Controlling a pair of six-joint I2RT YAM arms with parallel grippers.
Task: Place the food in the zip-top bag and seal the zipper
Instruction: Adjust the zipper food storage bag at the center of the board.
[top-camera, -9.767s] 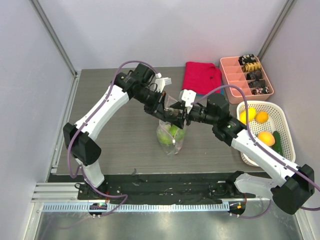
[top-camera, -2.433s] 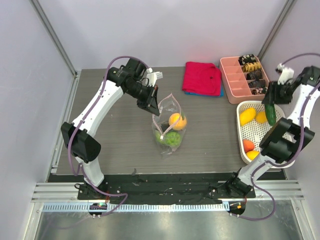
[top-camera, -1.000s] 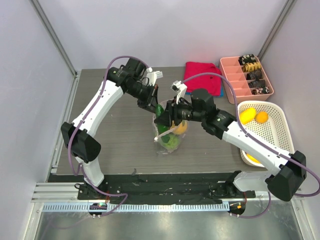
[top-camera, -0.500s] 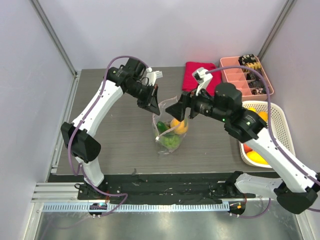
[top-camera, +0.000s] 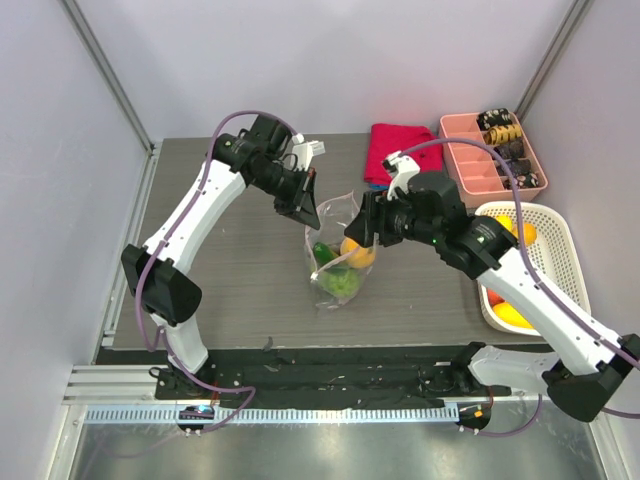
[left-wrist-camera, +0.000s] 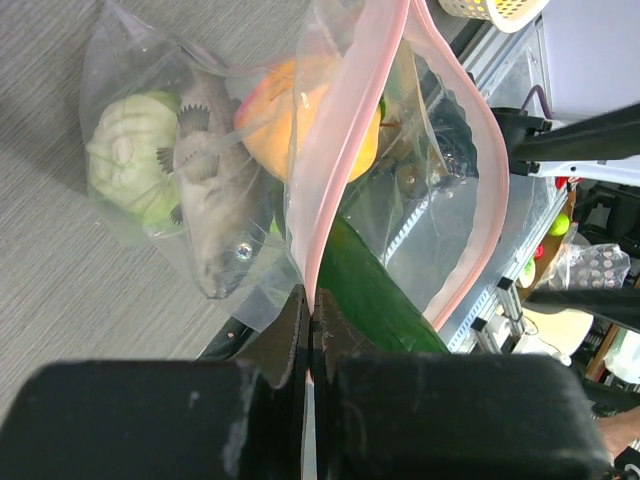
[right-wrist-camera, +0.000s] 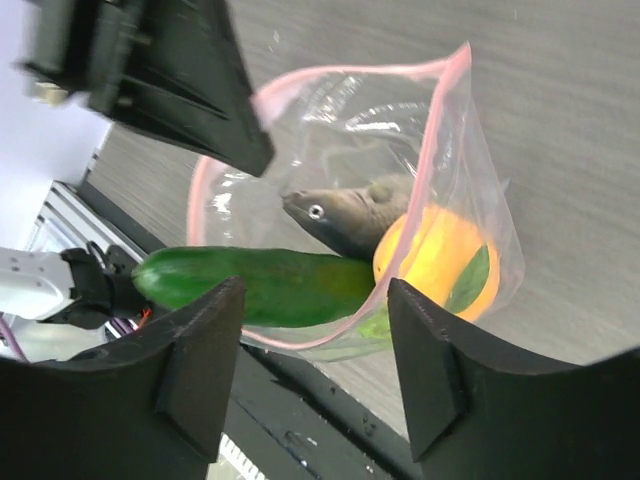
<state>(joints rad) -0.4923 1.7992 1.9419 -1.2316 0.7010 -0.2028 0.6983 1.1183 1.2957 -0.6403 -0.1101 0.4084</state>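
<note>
Zipper pinched by left gripper; right gripper spread, empty; cucumber in zip-top bag.

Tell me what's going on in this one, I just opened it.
The left tool pinches the pink zipper strip of the zip-top bag, holding its mouth open. The right tool hovers open and empty above it. Inside are a cucumber, an orange, a pale green round piece and a toy fish. The cucumber's end seems to poke past the mouth. More fruit waits in the white basket, and the zipper is not sealed.
</note>
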